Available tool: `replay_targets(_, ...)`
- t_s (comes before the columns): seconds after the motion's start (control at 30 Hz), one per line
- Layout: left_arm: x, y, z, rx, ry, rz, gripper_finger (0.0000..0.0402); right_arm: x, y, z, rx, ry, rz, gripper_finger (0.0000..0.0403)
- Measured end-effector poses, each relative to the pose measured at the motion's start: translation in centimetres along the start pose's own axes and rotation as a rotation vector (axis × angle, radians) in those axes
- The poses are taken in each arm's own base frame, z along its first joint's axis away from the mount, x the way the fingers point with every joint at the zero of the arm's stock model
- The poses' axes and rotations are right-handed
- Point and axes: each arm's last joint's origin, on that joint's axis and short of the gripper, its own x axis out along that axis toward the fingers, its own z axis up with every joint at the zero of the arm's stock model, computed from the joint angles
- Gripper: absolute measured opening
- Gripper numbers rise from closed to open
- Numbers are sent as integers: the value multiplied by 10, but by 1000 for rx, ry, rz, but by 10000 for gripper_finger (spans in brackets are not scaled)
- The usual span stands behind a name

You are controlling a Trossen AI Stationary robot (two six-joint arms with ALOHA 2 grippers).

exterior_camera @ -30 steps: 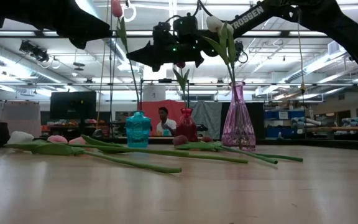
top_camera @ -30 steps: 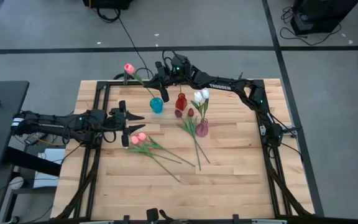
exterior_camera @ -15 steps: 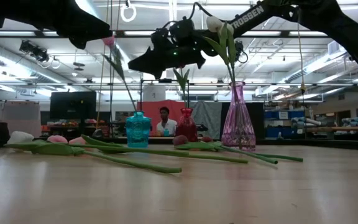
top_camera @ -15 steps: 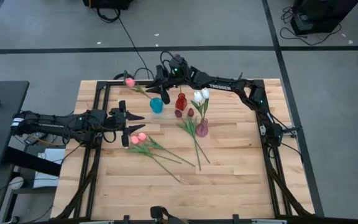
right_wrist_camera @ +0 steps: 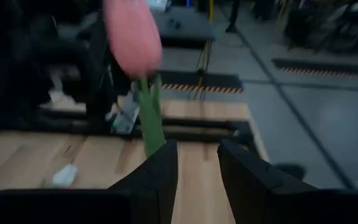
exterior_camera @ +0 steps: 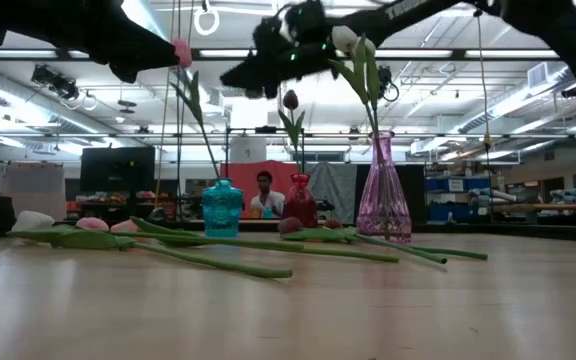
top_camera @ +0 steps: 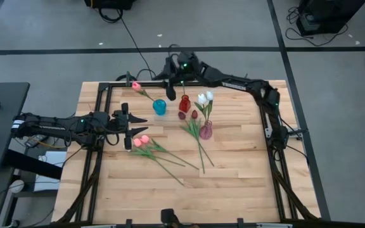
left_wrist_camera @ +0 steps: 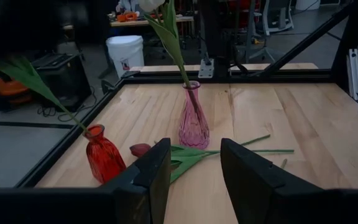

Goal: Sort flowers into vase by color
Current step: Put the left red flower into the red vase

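High view: right gripper [top_camera: 170, 85] hangs over the table's far edge with fingers spread, empty; just beside it a pink-headed tulip [top_camera: 135, 85] stands in the small teal glass vase [top_camera: 160, 106]; left gripper [top_camera: 134, 128] waits near two pink tulips lying flat [top_camera: 141, 140]
Low view: right of the teal vase, a dark red tulip [exterior_camera: 290, 100] stands in the red glass vase [exterior_camera: 300, 203] and white tulips [exterior_camera: 348, 40] in the pink glass vase [exterior_camera: 384, 190]
Left wrist view: fingers [left_wrist_camera: 152, 171] spread, nothing between them; a loose dark red tulip head [left_wrist_camera: 140, 149] lies ahead, by the red vase
Right wrist view: fingers [right_wrist_camera: 160, 171] apart, the pink bloom just ahead, unheld
Progress: each vase started; loose pink and dark red flowers left
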Motion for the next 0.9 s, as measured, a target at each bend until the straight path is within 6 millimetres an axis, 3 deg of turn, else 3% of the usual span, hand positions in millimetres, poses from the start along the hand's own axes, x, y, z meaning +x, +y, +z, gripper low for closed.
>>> replay_targets(0.27,0,0,-2,-1,17,0,146,-59,17,66,-75,-41,-175,129)
replay_targets(0.5,0,0,-5,25,54,0,146,-101,80,116,-119,-37,-348,129)
replay_targets(0.63,0,0,-5,25,53,0,146,-104,122,125,-126,9,-392,129)
replay_targets(0.9,0,0,-5,30,53,-15,146,-95,194,119,-48,111,-304,129)
